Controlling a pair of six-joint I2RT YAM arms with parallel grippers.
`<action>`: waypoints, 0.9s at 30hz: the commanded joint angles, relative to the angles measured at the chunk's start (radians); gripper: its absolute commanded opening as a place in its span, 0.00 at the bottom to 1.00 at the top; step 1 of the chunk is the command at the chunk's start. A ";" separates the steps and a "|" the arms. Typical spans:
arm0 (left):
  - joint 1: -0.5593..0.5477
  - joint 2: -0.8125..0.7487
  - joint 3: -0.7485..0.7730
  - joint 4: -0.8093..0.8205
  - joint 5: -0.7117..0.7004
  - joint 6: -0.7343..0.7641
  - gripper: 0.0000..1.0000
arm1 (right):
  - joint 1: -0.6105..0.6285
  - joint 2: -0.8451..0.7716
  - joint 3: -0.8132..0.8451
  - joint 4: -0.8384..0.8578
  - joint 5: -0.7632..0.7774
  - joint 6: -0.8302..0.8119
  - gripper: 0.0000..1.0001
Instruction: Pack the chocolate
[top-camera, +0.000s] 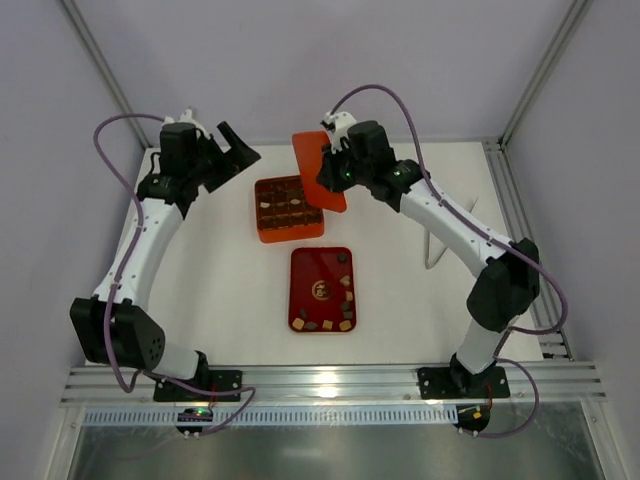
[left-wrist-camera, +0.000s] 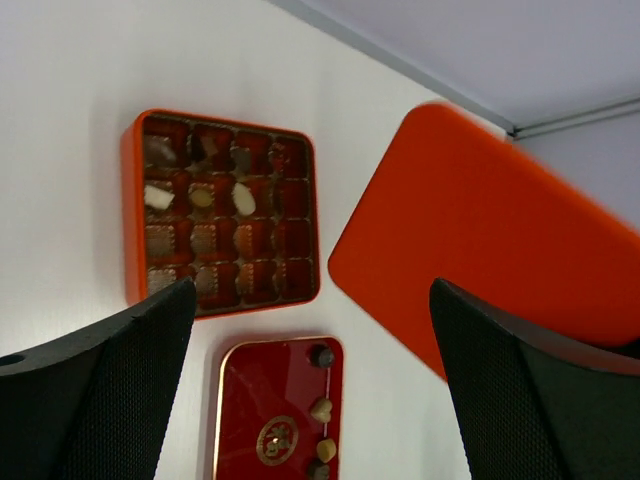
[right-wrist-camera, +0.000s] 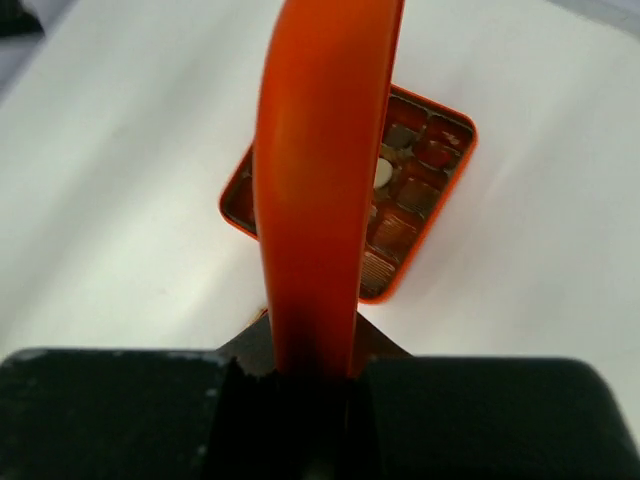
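The orange grid box (top-camera: 262, 232) sits open at mid-table, with a few chocolates (top-camera: 266, 205) in its left cells. More chocolates (top-camera: 346, 300) lie along the right and near edges of the dark red tray (top-camera: 310, 275) in front of it. My right gripper (top-camera: 330, 172) is shut on the orange lid (top-camera: 310, 155), held tilted on edge above the box's far right corner. In the right wrist view the lid (right-wrist-camera: 320, 170) rises from the gripper (right-wrist-camera: 315, 385) over the box (right-wrist-camera: 455, 185). My left gripper (top-camera: 232, 152) is open and empty, raised to the far left of the box.
In the left wrist view, between the fingers (left-wrist-camera: 110, 390), show the box (left-wrist-camera: 130, 210), the lid (left-wrist-camera: 480, 230) and the red tray (left-wrist-camera: 265, 400) with chocolates (left-wrist-camera: 321, 409). A thin white object (top-camera: 430, 250) lies right of the tray. Frame posts stand at the far corners.
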 joint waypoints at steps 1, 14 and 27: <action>0.009 -0.038 -0.115 0.077 -0.133 0.028 0.95 | -0.094 0.113 0.133 0.146 -0.439 0.302 0.04; 0.018 0.082 -0.166 0.138 -0.116 0.063 0.96 | -0.190 0.527 0.188 0.676 -0.860 0.842 0.04; 0.020 0.249 -0.124 0.124 -0.104 0.083 0.94 | -0.216 0.667 0.201 0.875 -0.937 1.053 0.04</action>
